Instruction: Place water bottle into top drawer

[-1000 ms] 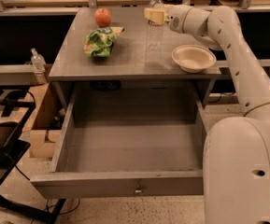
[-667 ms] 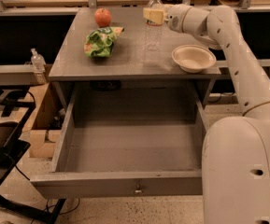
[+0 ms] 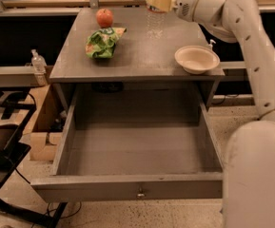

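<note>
At desk (image 3: 137, 56) rear, gripper (image 3: 157, 1) clasps one water bottle (image 3: 155, 23); one top drawer (image 3: 103, 188) open; one bowl (image 3: 197, 59).

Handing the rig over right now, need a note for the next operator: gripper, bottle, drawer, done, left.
Gripper: at the far edge of the desk, at the top of the water bottle; grasp confirmed.
Water bottle: upright in the gripper, off the desk, beyond the bowl.
Top drawer: pulled open, bottle not inside.
Done: drawer open, bottle lifted.
Left: carry the bottle over the drawer, set it in.
</note>
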Available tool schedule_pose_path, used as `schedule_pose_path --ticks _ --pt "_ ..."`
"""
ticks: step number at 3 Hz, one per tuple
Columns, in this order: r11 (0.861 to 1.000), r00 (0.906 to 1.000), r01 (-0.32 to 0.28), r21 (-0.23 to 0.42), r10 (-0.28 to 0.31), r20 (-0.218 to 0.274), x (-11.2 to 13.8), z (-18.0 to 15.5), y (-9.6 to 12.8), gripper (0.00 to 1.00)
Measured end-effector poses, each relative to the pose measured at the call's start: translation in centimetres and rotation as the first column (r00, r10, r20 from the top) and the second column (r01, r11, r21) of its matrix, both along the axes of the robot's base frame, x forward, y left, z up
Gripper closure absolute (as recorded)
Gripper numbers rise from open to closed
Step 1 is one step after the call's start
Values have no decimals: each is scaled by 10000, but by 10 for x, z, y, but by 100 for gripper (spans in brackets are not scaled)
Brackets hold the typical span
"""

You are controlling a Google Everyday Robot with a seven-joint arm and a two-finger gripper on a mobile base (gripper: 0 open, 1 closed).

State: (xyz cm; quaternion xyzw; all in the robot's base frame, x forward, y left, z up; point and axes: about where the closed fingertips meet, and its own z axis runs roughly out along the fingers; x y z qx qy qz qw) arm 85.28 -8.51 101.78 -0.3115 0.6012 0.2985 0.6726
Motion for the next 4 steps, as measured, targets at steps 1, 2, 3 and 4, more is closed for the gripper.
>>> schedule_pose_path --ticks 1,2,3,4 --pt "9991 9977 -414 -119 420 526 -50 24 1 100" --pt "9998 9926 -163 -127 177 1203 -111 64 -11 100" --pt "9999 9881 152 13 -152 1528 -167 73 -19 100" --pt "9968 9918 597 -538 -531 1163 -210 38 -32 100"
